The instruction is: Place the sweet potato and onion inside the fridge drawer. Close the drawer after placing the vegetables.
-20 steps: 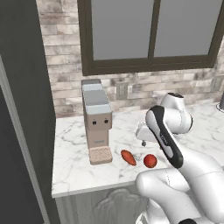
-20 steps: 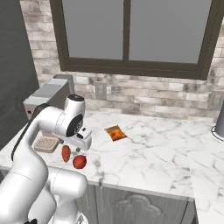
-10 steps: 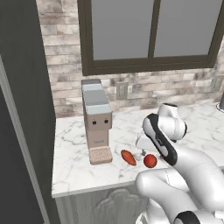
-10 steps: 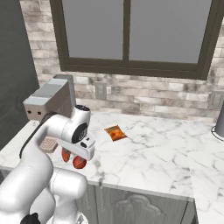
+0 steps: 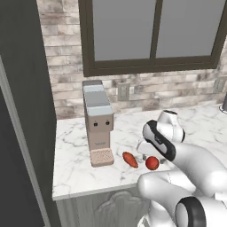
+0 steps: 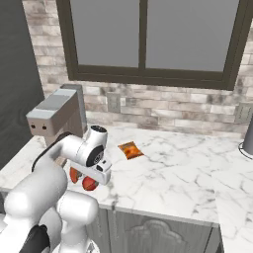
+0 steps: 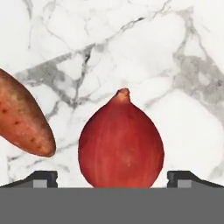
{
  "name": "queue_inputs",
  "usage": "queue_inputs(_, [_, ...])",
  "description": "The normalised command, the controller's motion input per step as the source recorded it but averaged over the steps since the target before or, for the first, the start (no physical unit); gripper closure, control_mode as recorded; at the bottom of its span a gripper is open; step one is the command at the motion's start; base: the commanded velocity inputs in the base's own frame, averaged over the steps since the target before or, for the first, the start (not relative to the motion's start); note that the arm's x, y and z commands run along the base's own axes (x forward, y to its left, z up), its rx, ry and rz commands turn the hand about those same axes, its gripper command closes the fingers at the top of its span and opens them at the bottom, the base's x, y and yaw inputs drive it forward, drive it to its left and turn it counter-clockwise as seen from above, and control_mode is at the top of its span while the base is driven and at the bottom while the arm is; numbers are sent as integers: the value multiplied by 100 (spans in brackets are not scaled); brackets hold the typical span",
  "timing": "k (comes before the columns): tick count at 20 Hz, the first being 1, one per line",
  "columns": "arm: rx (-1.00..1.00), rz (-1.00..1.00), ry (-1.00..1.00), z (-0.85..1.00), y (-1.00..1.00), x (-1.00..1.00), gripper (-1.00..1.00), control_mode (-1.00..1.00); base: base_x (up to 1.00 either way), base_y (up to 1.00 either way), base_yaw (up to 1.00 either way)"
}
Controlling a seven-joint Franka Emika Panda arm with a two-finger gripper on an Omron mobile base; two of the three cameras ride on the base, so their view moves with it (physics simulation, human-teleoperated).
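The pincer hangs right over the onion, with its jaws spread wide. One dark tip sits on each side of the onion, and there is a small gap on both sides, so nothing is being held. In the hand view the onion sits in the middle between the two tips.

The onion is round and dark red, smooth and shiny, with a little point on top. The sweet potato lies just beside it, close but not touching. It is long, orange-red and speckled, with a rounded end toward the onion.

Both lie on the white marble counter, near its front edge. In the left base view the sweet potato is to the left of the onion. A tan coffee machine stands further left. An orange snack packet lies on the counter further back, well apart from the onion.
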Motion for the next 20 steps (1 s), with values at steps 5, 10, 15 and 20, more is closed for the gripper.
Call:
queue_inputs(5, [0, 0, 0, -31, 0, 15, -100, -100, 0, 0, 0])
queue_inputs(10, [0, 0, 0, -32, 0, -9, -100, -100, 0, 0, 0])
queue_inputs(15, [0, 0, 0, -34, 0, -3, -100, -100, 0, 0, 0])
queue_inputs(20, [0, 0, 0, -49, 3, -9, -100, -100, 0, 0, 0])
